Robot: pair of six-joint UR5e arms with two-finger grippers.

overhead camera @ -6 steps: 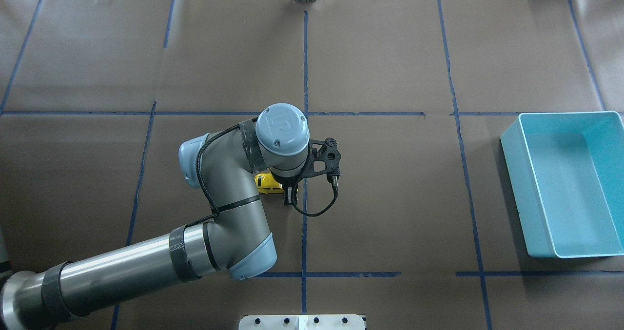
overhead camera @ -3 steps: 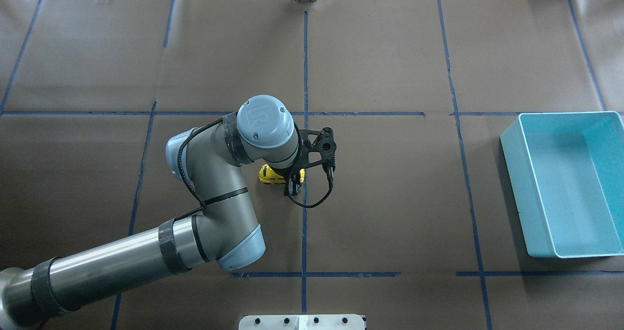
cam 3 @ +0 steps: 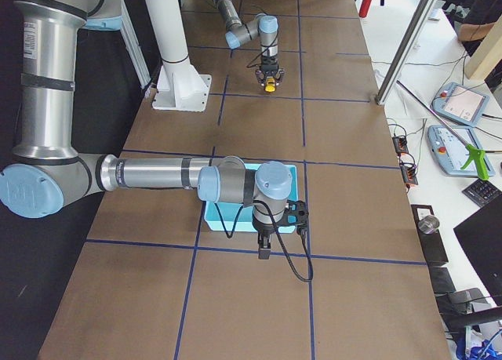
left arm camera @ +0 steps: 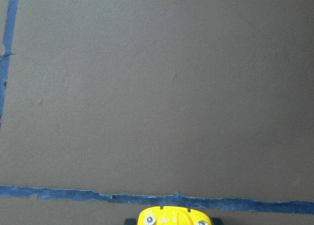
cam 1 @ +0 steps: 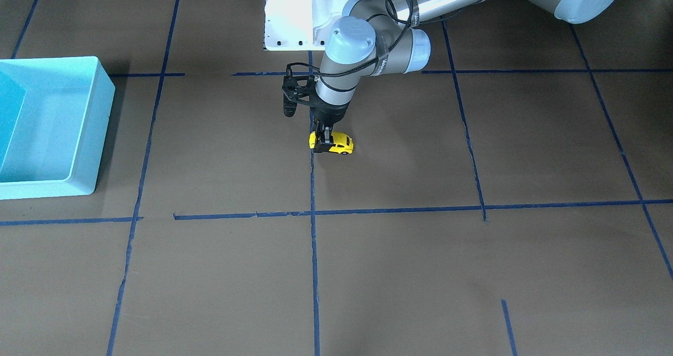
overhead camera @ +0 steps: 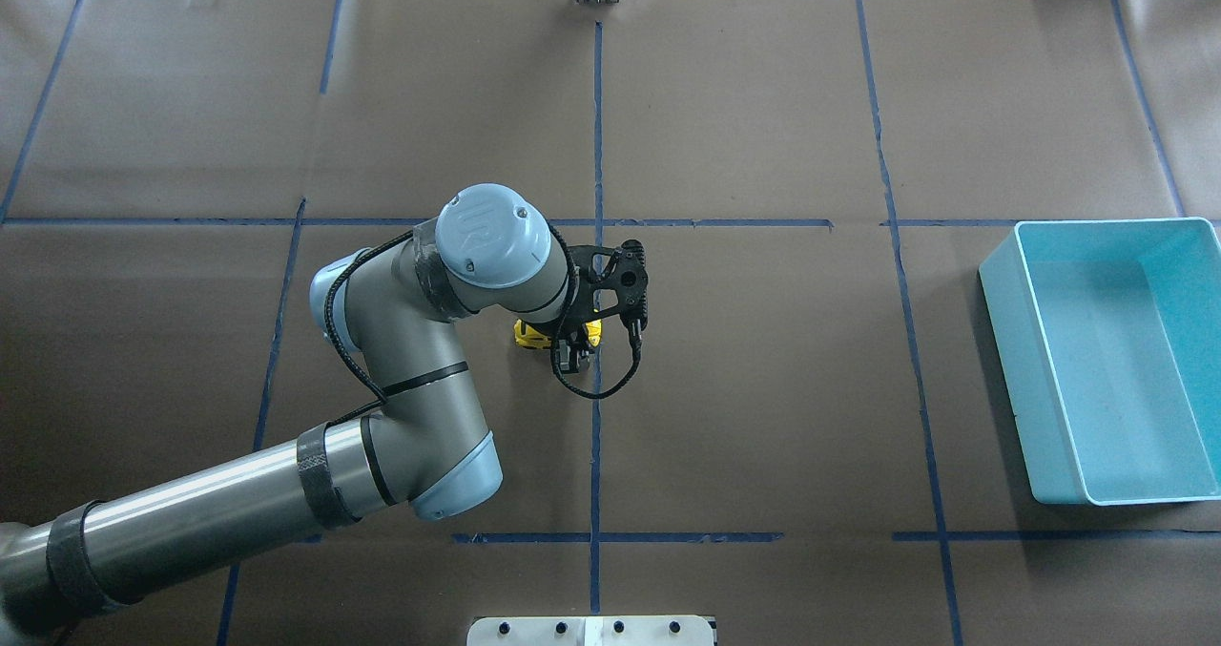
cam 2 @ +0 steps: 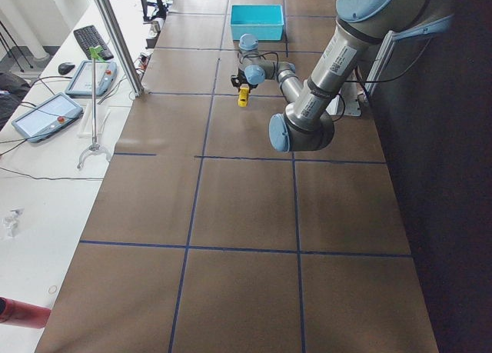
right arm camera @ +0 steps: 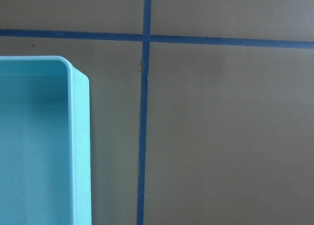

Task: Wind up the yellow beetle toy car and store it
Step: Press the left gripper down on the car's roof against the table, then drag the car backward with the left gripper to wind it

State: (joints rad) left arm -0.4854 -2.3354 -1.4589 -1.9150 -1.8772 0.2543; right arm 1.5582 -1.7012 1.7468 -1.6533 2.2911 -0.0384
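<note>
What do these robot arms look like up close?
The left arm and right arm are silver-grey tubes with pale blue joint caps, one bearing a logo. Black straps and looping black cables run to the black left gripper and right gripper.

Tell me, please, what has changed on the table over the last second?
The left pincer, gripping the yellow beetle toy car, has moved it slightly away from the robot's base, its wrist swinging toward the robot's left. The turquoise bin has not moved.
</note>
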